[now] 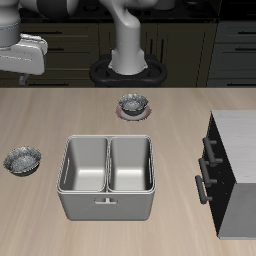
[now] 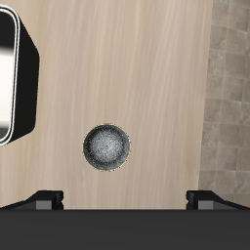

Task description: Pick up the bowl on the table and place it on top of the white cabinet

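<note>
The table (image 1: 180, 100) is a broad light wood surface, and positions below are given against the grey basin (image 1: 107, 176), which stands near the table's front edge with two compartments side by side. The white cabinet (image 1: 236, 168) stands beside the basin at the table's edge, pale top up, dark front with bar handles facing the basin; a clear strip of table separates them. The robot arm (image 1: 22, 52) hangs high above the table on the basin's other side, opposite the cabinet. The gripper (image 2: 125, 199) has its fingertips (image 2: 44, 199) set wide apart, with nothing between them (seen in the wrist view only). The bowl (image 1: 22, 159) sits upright on the table just beside the basin, on the side away from the cabinet, apart from its wall; in the wrist view (image 2: 105, 146) it lies below the open fingers, untouched. A second bowl (image 1: 133, 103) rests on a pinkish disc (image 1: 131, 112) behind the basin, farther back.
</note>
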